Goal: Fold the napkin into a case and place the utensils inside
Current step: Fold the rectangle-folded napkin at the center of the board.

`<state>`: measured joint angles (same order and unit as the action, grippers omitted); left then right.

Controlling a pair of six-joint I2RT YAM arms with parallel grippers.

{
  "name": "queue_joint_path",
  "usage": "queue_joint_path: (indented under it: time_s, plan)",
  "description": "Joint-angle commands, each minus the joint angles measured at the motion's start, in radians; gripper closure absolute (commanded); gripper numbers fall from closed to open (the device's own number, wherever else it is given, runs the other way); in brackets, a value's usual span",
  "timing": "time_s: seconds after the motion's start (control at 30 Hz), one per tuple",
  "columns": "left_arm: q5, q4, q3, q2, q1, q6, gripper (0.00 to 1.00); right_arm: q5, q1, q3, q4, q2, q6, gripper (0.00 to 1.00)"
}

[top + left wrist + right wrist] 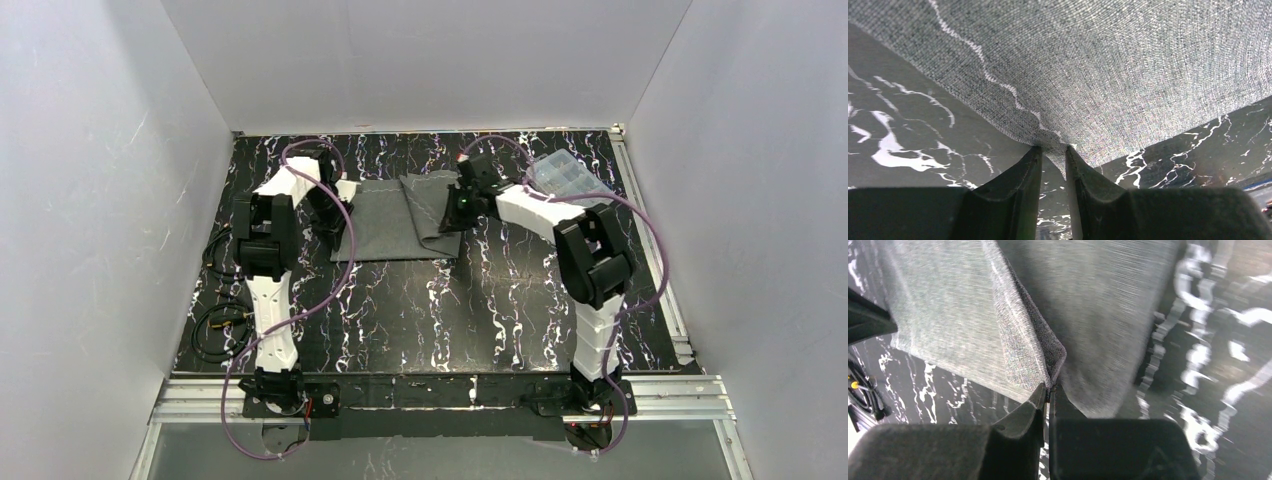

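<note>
Left wrist view: my left end effector [1051, 148] has its jaws a narrow slit apart. A corner of the napkin [1128, 65] sits right at the tips, touching both. The weave puckers toward that corner. I cannot tell whether the corner is clamped or only lying between the tips. Black marbled bench [898, 130] shows through the gap lower down.

Right wrist view: my right end effector [1048, 390] is clenched, tips together, pinching a doubled edge of the napkin. The fold rises from the tips as a sharp ridge toward the top of the frame, with cloth sloping away on both sides.

Hard to read:
- Right half of the right wrist view is smeared; the bench veining there is only streaks.
- In the top view both end effectors are largely masked by their own wrists, so the grips cannot be judged from there.
- Napkin is cut off by the frame edges in both wrist views.

Napkin, top view: dark grey, upper middle of the frame, between the two arms. Its left part lies flat on the bench. Its right part is lifted and turned over toward the centre. A pale stitched line [998, 82] runs wavy along its edge.

A clear box [562, 175] sits upper right, apart from the cloth.
</note>
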<state>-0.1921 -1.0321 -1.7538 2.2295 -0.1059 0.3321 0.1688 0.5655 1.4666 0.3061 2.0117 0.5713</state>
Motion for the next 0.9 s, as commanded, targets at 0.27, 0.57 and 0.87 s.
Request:
queue_joint_path:
  time_s: [0.27,0.57,0.87]
  plan:
    - [-0.159,-0.065,0.09,-0.059,-0.119,-0.015,0.78,0.041,-0.264,-0.152,0.019,-0.237,-0.108,0.97]
    - [-0.207,-0.156,0.03,-0.142,-0.07,-0.021,0.62,0.076,-0.143,0.025,0.092,-0.184,-0.142,0.96]
    - [-0.205,-0.182,-0.045,-0.167,0.067,-0.018,0.49,-0.001,0.026,0.205,0.207,-0.074,-0.162,0.97]
